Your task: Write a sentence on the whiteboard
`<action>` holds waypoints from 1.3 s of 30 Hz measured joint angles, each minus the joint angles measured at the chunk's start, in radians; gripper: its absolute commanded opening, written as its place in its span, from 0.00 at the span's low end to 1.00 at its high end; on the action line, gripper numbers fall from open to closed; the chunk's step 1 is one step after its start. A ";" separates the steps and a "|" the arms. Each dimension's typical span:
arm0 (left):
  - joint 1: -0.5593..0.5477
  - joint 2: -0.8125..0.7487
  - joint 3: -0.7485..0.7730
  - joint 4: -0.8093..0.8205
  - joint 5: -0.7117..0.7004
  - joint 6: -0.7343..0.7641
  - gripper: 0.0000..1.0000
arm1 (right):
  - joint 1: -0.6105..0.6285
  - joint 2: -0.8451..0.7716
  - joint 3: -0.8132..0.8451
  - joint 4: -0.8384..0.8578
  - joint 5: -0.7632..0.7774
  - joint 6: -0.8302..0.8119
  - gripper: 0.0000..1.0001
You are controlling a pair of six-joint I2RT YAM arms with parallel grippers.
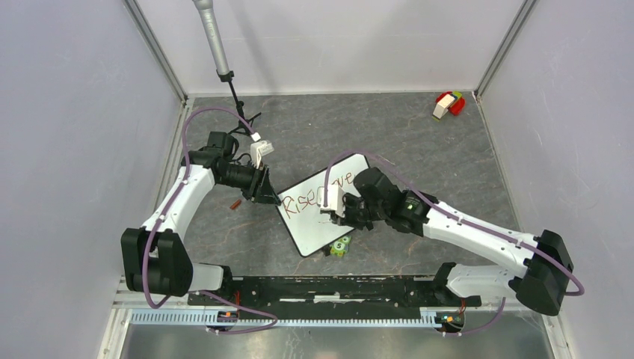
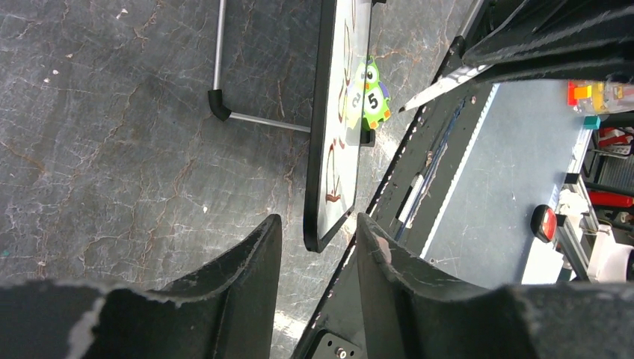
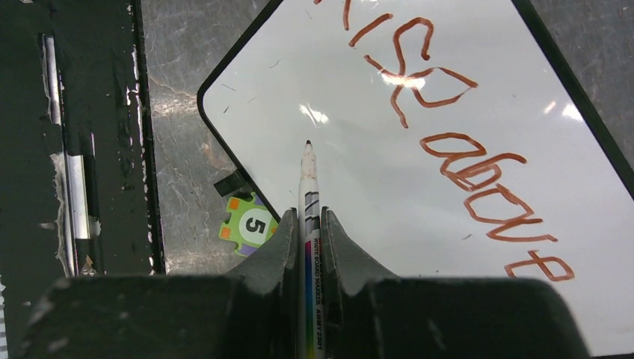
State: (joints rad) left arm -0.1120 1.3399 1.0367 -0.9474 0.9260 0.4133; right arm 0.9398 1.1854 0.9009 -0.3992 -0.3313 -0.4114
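The black-rimmed white rectangular whiteboard (image 1: pixel 306 228) is laid lengthwise from near left to far right. The left gripper (image 2: pixel 315 224) is held apart at its corner, and a white marker pen (image 3: pixel 308 179) is clamped by the right gripper (image 3: pixel 309 224).

"What shuts the place in?"
"Plain pale grey walls (image 1: pixel 67 112) on three sides, with slim metal posts (image 1: pixel 158 56) in the far corners."
"And below?"
"A desk (image 1: pixel 419 127) of dark grey, marbled with lighter veins. A black rail (image 1: pixel 336 288) runs along its near edge, with a ribbed metal strip (image 1: pixel 336 317) beside it."
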 measured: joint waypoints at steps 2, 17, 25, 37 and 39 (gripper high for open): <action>0.000 0.002 0.000 0.000 0.000 0.000 0.41 | 0.029 0.019 0.000 0.010 0.032 0.005 0.00; 0.000 0.008 -0.004 0.000 0.000 -0.005 0.10 | 0.119 0.108 -0.006 0.055 0.180 0.006 0.00; 0.000 0.008 -0.004 0.000 0.000 -0.006 0.03 | 0.119 0.127 -0.006 0.055 0.213 0.003 0.00; 0.000 0.009 -0.004 0.001 0.000 -0.006 0.02 | 0.105 0.117 -0.010 0.047 0.224 -0.005 0.00; 0.000 0.009 -0.004 0.001 0.000 -0.006 0.03 | 0.105 0.117 -0.010 0.047 0.224 -0.005 0.00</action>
State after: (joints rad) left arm -0.1116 1.3487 1.0325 -0.9463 0.9260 0.4072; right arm 1.0443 1.3022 0.8913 -0.3527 -0.1070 -0.4164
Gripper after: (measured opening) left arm 0.149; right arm 0.156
